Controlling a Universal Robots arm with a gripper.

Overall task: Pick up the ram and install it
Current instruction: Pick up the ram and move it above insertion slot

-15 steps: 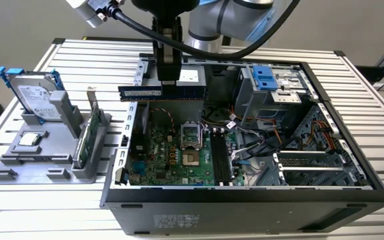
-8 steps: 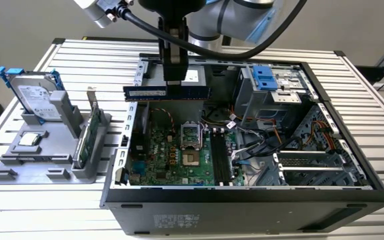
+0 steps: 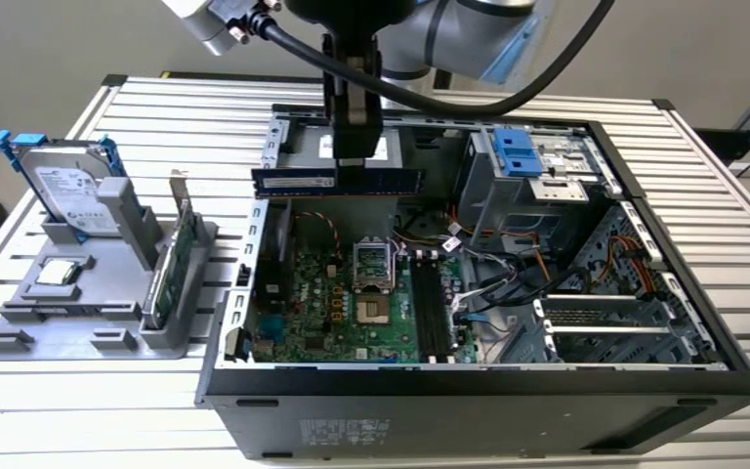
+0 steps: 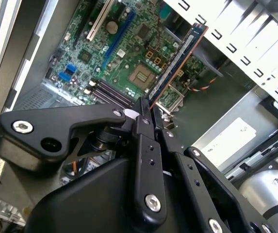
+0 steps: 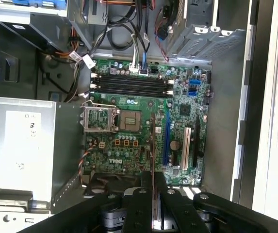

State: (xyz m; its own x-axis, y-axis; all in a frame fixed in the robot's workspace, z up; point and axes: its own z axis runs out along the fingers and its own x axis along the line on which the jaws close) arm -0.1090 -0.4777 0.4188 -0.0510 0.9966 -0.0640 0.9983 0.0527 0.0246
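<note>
Gripper clamps the ram (label unreadable) — seemingly above motherboard.

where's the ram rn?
In the exterior view, the ram is held level in the gripper over the open case, above the far end of the motherboard and to the exterior view's left of the blue drive bracket.

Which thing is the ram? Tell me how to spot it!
Find the big open computer case. Above it, the black gripper holds the ram level. It is the long, thin blue stick, unlike the green card and silver drive standing outside.
</note>
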